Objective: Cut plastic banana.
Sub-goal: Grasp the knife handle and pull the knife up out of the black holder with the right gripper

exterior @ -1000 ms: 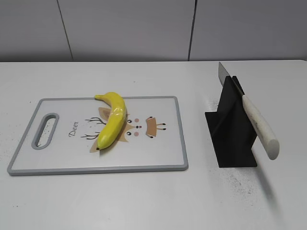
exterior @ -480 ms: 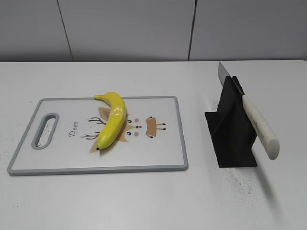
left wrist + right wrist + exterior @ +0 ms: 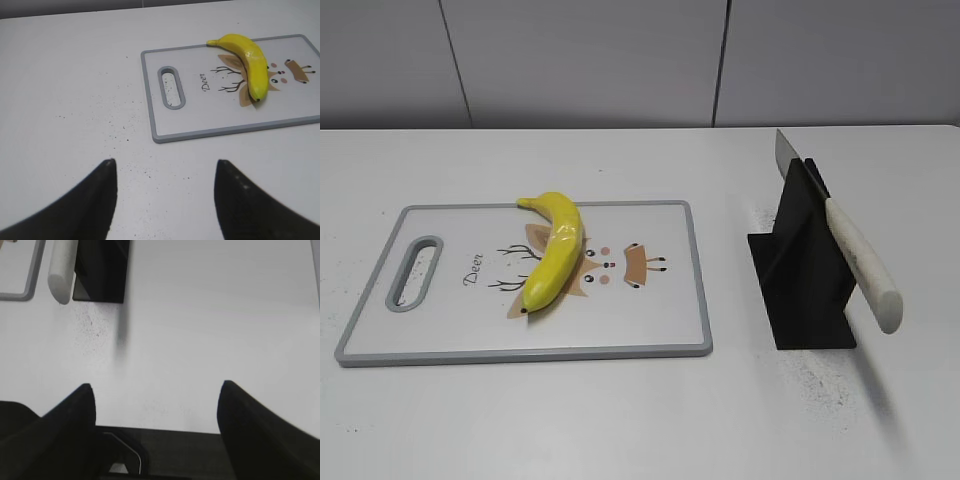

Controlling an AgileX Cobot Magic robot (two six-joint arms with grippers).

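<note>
The plastic banana (image 3: 555, 250) is glossy yellow and lies on a white cutting board (image 3: 440, 335) with a grey rim and a deer drawing. It also shows in the left wrist view (image 3: 250, 60), on the board (image 3: 200, 127). A knife with a white handle (image 3: 860, 260) leans in a black stand (image 3: 800, 280) to the right of the board; its handle end shows in the right wrist view (image 3: 61, 270). My left gripper (image 3: 165, 167) is open and empty over bare table, short of the board. My right gripper (image 3: 156, 390) is open and empty near the table's front edge. Neither gripper shows in the exterior view.
The white table (image 3: 620, 420) carries dark specks near the stand (image 3: 92, 327) and left of the board (image 3: 110, 115). A grey panelled wall stands behind the table. The table's front edge (image 3: 200, 431) lies under my right gripper.
</note>
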